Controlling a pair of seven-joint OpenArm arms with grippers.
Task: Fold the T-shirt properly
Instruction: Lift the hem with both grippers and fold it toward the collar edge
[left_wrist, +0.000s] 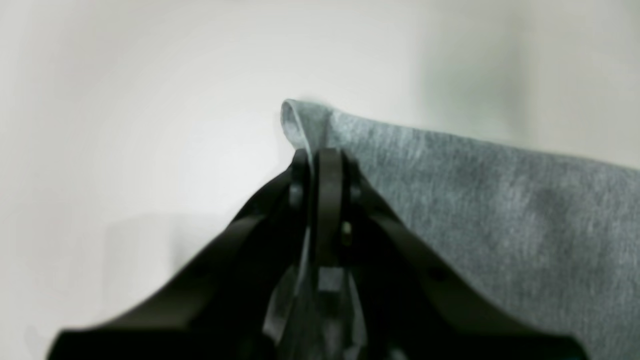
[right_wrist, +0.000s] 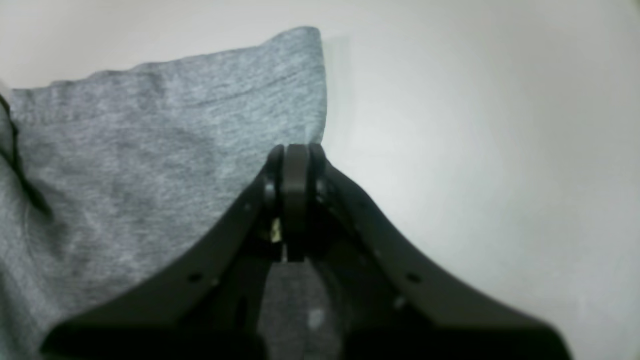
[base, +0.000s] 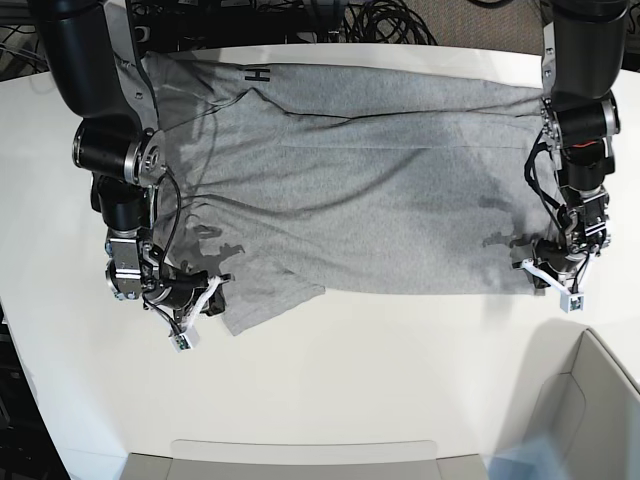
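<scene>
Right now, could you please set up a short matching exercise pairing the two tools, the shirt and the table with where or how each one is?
Things:
1. left tool
2. right tool
3. T-shirt
4. table

States:
a. white, lying under the cloth
b. shut on a shirt corner, at the base view's right
c. grey, spread out wide
d. shut on a shirt corner, at the base view's left

Pairs: 1-b, 2-d, 3-c, 4-a
</scene>
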